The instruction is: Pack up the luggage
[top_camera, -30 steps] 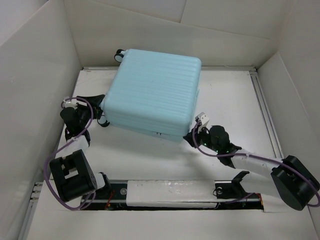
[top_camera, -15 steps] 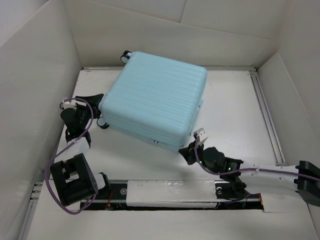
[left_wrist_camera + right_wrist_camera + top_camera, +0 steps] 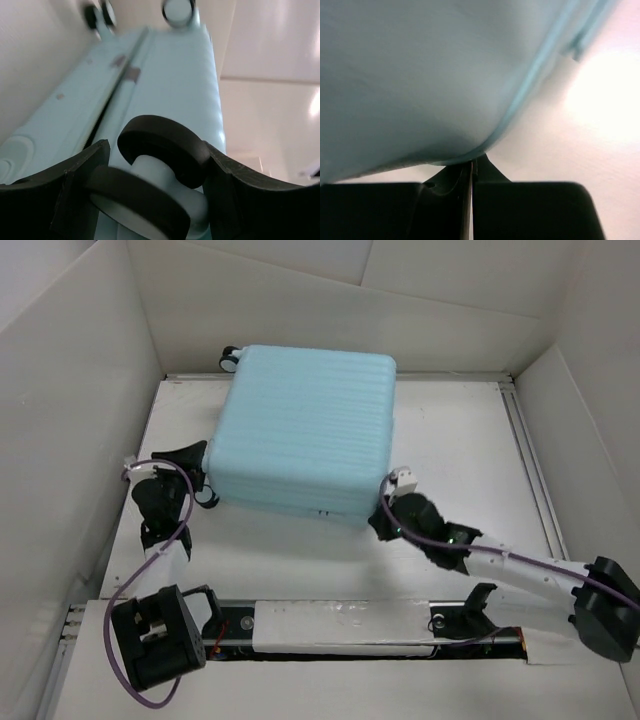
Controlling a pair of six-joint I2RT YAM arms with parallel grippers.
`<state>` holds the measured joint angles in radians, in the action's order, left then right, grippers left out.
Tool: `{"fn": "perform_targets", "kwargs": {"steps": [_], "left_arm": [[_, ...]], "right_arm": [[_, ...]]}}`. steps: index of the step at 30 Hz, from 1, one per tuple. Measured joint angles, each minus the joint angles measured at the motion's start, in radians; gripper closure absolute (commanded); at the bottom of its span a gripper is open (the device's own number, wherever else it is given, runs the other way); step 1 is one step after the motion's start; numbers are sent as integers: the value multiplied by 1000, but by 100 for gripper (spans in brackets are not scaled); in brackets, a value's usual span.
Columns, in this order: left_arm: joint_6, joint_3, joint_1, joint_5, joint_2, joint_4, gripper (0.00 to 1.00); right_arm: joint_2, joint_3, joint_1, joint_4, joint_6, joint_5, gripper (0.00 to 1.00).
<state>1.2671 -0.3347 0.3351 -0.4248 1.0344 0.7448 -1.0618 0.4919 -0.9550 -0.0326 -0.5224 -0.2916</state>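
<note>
Your pale aqua hard-shell suitcase (image 3: 305,425) is lying shut on the white bench (image 3: 460,440); packing is looking nearly done. Your left fingers (image 3: 80,185) are pinching its black-and-white caster wheel (image 3: 160,170), right fingers (image 3: 530,210) pressed together against its near corner.

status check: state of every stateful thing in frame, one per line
suitcase: closed, lying flat on the table.
left gripper: shut on caster wheel at the suitcase's near left corner.
right gripper: shut, tips against the suitcase's near right corner.
</note>
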Motion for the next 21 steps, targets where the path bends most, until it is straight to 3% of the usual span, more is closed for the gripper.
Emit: {"fn": "perform_targets", "kwargs": {"steps": [4,6,8,11,14,17,21], "left_arm": [[-11,62,-49,-66,-94,16,100],[-27,78,-74,-108,-129,25,100],[-34,87,-97,-116,-153,28,100],[-39,106,-115,-79,-198,36,100],[-39,155,-157,-16,-262,37,100],[-28,199,-244,62,-301,40,100],[-26,232,-341,84,-341,65,100]], "right_arm": [[-34,109,391,106,83,272,100],[-85,192,497,152,127,311,100],[-110,223,526,154,152,306,100],[-35,69,397,37,106,223,100],[15,-116,158,-254,-7,133,100],[-69,-89,29,-332,-67,45,100],[-158,67,7,-209,-58,-2,100]]}}
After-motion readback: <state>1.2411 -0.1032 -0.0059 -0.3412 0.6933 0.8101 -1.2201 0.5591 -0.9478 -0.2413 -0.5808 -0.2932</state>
